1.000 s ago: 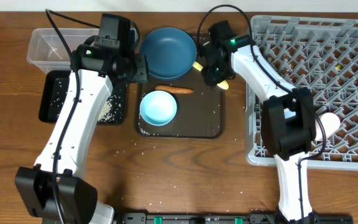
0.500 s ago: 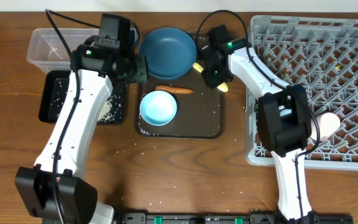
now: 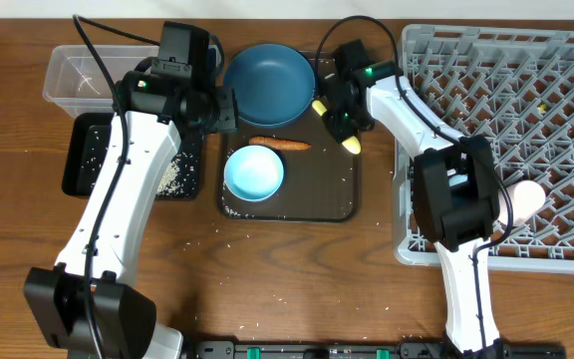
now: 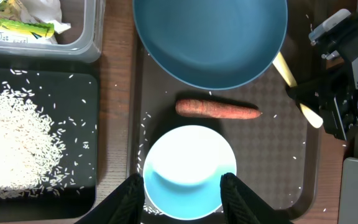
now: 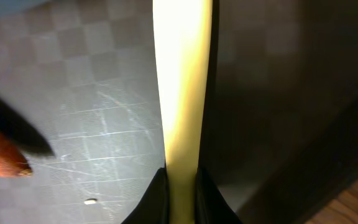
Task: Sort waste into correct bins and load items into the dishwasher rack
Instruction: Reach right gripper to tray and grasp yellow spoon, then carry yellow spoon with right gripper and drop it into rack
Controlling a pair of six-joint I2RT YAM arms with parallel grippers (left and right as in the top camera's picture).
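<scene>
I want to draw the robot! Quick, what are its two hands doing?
Left gripper: open, holding nothing.
Right gripper: shut on the yellow spoon.

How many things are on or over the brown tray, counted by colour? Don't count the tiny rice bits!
Blue: 2, the dark blue plate and the light blue bowl
Orange: 1, the carrot stick
Yellow: 1, the spoon, pinched in the right gripper
Total: 4
</scene>
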